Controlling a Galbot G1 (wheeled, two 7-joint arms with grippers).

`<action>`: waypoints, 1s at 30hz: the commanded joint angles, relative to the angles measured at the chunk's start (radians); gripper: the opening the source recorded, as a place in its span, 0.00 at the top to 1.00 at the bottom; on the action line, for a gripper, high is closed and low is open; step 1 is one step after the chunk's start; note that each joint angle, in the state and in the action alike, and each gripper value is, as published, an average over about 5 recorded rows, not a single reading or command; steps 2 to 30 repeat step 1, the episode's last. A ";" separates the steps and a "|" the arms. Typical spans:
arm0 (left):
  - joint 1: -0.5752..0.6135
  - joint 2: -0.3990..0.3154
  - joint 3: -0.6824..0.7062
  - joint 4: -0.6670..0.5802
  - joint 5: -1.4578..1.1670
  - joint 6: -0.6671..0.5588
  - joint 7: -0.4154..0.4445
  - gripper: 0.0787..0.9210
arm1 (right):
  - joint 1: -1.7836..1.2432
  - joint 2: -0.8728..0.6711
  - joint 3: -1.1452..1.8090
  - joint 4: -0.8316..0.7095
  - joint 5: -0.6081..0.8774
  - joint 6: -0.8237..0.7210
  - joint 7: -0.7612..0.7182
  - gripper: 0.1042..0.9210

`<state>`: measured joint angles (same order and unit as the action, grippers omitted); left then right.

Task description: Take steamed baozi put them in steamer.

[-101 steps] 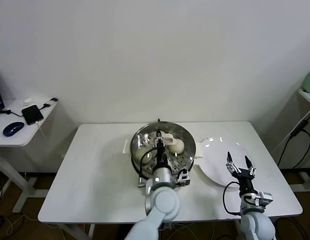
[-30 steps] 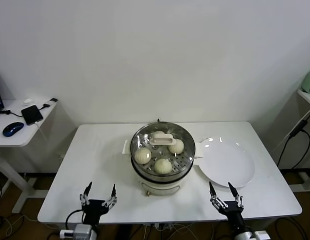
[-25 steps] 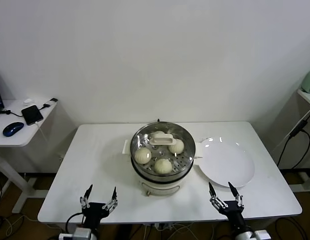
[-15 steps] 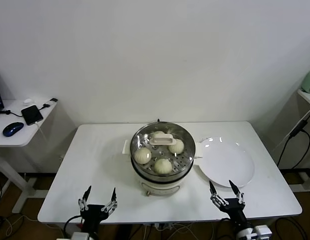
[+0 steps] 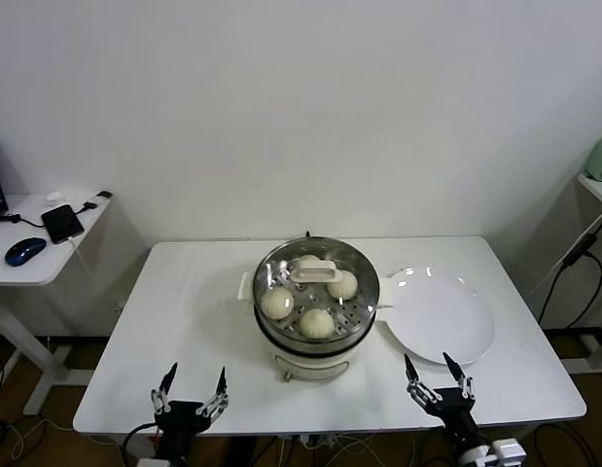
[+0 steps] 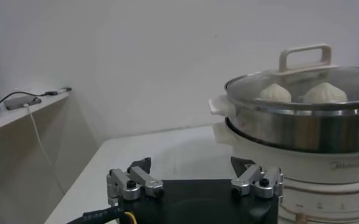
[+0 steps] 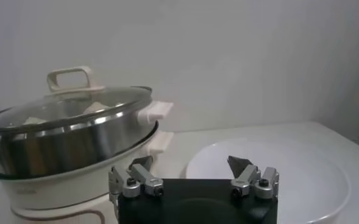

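The small cream-white steamed baozi sit inside the shiny round stainless-steel steamer mid-table, under its round glass lid with the beige handle, which the left arm was still reaching over a few seconds ago. The flat white plate lies just beside it, bare. Both arms have pulled back toward the table's near edge: left gripper and right gripper, fingers spread apart, holding nothing.

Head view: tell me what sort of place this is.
Probably an office or lab test room, not a kitchen: a plain white table holds the steamer, and a side desk has a computer mouse.
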<state>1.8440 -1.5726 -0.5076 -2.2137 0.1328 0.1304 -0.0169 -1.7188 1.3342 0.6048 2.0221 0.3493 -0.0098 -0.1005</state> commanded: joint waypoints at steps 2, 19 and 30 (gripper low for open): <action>0.014 0.004 0.001 -0.010 0.001 0.003 0.003 0.12 | -0.008 0.000 -0.005 0.006 -0.007 -0.005 -0.010 0.12; 0.014 0.004 0.001 -0.010 0.001 0.003 0.003 0.12 | -0.008 0.000 -0.005 0.006 -0.007 -0.005 -0.010 0.12; 0.014 0.004 0.001 -0.010 0.001 0.003 0.003 0.12 | -0.008 0.000 -0.005 0.006 -0.007 -0.005 -0.010 0.12</action>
